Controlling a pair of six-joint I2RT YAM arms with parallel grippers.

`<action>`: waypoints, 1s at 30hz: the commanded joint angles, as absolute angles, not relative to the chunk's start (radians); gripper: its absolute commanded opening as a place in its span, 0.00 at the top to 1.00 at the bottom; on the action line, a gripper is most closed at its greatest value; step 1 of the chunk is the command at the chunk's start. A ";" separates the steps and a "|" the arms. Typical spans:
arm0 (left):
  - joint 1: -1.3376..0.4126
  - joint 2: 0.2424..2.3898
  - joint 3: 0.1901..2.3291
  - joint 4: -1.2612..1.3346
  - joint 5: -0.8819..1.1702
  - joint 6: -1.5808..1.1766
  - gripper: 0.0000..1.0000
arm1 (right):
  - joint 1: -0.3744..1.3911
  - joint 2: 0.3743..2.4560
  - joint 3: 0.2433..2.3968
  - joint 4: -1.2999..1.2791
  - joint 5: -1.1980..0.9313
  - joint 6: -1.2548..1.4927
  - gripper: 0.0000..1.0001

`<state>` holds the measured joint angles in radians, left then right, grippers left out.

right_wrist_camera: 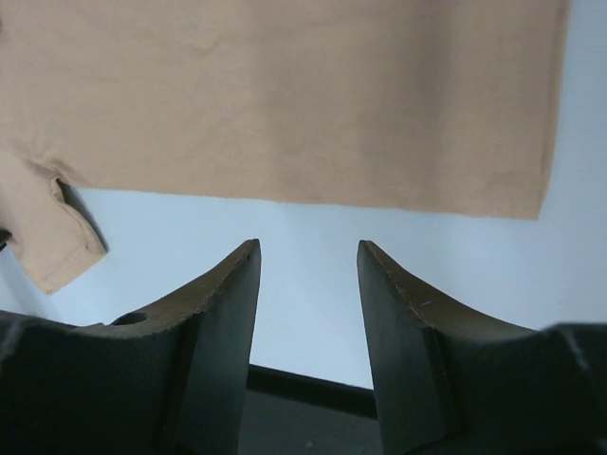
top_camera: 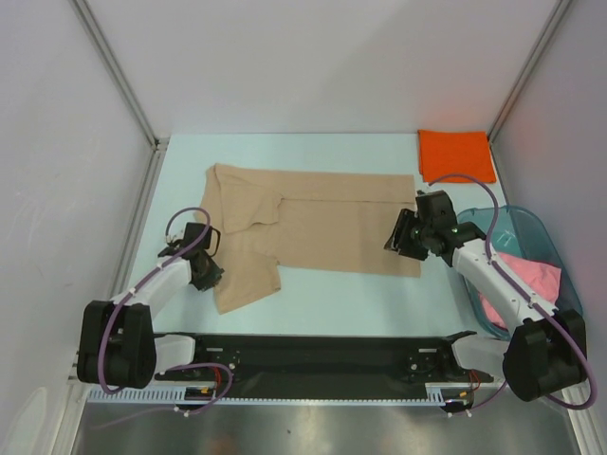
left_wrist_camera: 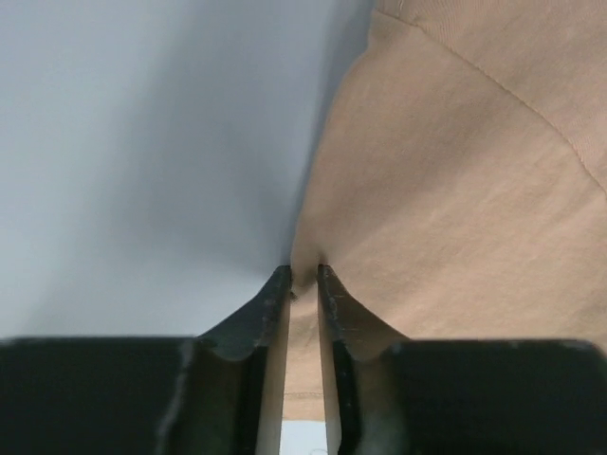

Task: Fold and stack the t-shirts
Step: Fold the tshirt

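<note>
Bent low, left jaws pinch tan t-shirt [top_camera: 332, 227] edge; right jaws hover spread

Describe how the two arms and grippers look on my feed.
The left arm and right arm match: white shells between black joints, with a purple cable looping along each. The left gripper and right gripper are black, their fingers tapering to narrow wedge tips. No lettering shows.

Bright even light, wrist foregrounds perhaps soft
</note>
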<state>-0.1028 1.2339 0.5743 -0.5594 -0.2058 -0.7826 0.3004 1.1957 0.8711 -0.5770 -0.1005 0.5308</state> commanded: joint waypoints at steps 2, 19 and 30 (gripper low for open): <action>-0.110 1.195 0.558 -0.500 -0.198 -0.749 0.91 | 0.278 1.183 0.867 -0.657 -0.008 0.638 0.48; -0.110 0.962 0.538 -0.468 -0.087 -0.692 1.00 | 0.276 1.236 0.723 -0.707 0.376 1.273 0.58; -0.110 0.951 0.529 -0.445 -0.034 -0.696 1.00 | 0.305 1.341 0.712 -0.663 0.400 1.321 0.59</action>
<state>-0.1047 0.9627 0.5293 -0.4789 -0.0635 -0.7139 0.2985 1.3247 0.7158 -0.6743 0.3393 1.2701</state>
